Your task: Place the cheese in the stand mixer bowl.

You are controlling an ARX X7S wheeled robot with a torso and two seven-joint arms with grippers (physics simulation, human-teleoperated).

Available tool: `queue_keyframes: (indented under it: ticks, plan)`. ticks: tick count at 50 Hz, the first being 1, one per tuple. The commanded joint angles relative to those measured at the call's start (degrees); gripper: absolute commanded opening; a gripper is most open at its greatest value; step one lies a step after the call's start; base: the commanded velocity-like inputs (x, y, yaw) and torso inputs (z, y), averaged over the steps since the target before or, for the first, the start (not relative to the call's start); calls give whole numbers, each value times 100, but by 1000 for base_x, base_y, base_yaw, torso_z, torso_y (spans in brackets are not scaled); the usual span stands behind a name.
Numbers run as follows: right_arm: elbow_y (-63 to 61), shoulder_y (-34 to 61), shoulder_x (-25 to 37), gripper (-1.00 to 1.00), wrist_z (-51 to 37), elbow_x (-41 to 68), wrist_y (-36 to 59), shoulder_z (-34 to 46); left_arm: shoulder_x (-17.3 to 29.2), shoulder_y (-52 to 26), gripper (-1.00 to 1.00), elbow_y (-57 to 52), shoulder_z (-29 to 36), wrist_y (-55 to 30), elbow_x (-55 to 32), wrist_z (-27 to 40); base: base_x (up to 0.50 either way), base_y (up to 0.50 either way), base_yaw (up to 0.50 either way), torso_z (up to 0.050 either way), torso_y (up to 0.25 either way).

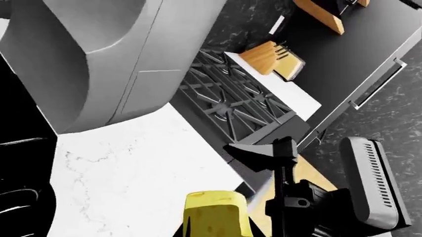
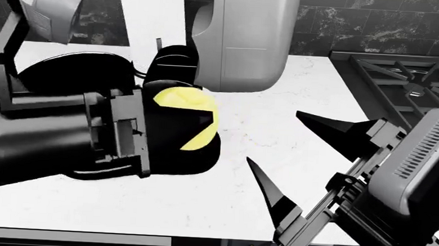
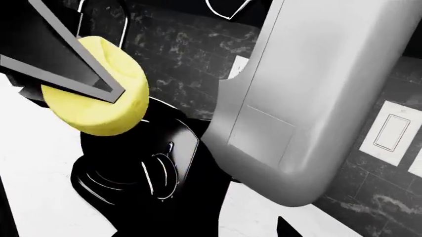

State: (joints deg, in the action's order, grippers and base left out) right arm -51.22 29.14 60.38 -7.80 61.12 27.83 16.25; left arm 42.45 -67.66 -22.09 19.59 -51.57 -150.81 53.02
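The cheese (image 2: pixel 181 116) sits clamped in my left pincer (image 2: pixel 185 127), its pale-yellow face showing between the black fingers, one of them lying across it from the left. From the right wrist view the same chunk (image 3: pixel 105 103) hangs in the air with a black finger (image 3: pixel 59 59) laid across it, just above the glossy black mixer base (image 3: pixel 142 175). In the left wrist view only a yellow corner of it (image 1: pixel 214 212) shows at the edge of the picture.

In the head view the cheese is held over the base of the black stand mixer, whose stand mixer bowl (image 2: pixel 71 76) shows as a dark rounded mass behind my left arm; I cannot tell how much of that dark mass is bowl and how much is base. The grey mixer head (image 2: pixel 243 39) hangs just beyond the cheese, toward the wall.

My right pincer (image 2: pixel 307 161) hovers well to the right of the cheese, its two pointed black fingers spread wide with nothing between them, over bare table.

Further right lies the stove grate (image 2: pixel 402 76). The left wrist view also shows a wooden knife block (image 1: pixel 274 59) beyond the stove. Behind everything runs a dark marbled wall (image 2: pixel 375 24), with a white wall switch (image 3: pixel 389 131) seen from the right wrist.
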Motion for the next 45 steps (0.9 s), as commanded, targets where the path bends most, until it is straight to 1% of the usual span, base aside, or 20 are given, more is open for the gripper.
queue_keyframes:
  ticks: [1,5,9,14,21,29,35,39,43,45]
  plan:
    - [82,-37,49,100,-85,92,-56,-91,1076,-44,-100,-538,-669,733,-512,580,0,0,0,0,0]
    - [61,-49,57,100,-101,109,-80,-110,1387,-114,-100,-567,-773,855,-659,766,0,0,0,0,0]
    - [51,-118,129,100,-125,159,-149,-192,1781,-6,-100,-638,-1080,975,-753,838,0,0,0,0,0]
    - [39,-154,142,100,-146,151,-183,-215,1981,16,-100,-653,-1239,1067,-700,904,0,0,0,0,0]
    - [7,-161,144,100,-156,143,-182,-203,1955,-2,-100,-599,-1183,1133,-556,950,0,0,0,0,0]
    - [86,-171,82,100,-125,93,-211,-173,1787,-319,-100,-454,-840,1114,-428,1128,0,0,0,0,0]
    - [78,-153,75,100,-126,109,-203,-160,1715,-408,-100,-352,-672,1059,-320,1183,0,0,0,0,0]
    - [78,-127,66,100,-132,122,-191,-150,1672,-576,-100,-226,-490,990,-218,1318,0,0,0,0,0]
    - [69,-128,34,100,-134,62,-169,-103,1555,-812,-100,84,-124,793,0,1541,0,0,0,0,0]
    - [67,-127,37,100,-125,66,-171,-100,1521,-897,-100,145,-75,768,0,1567,0,0,0,0,0]
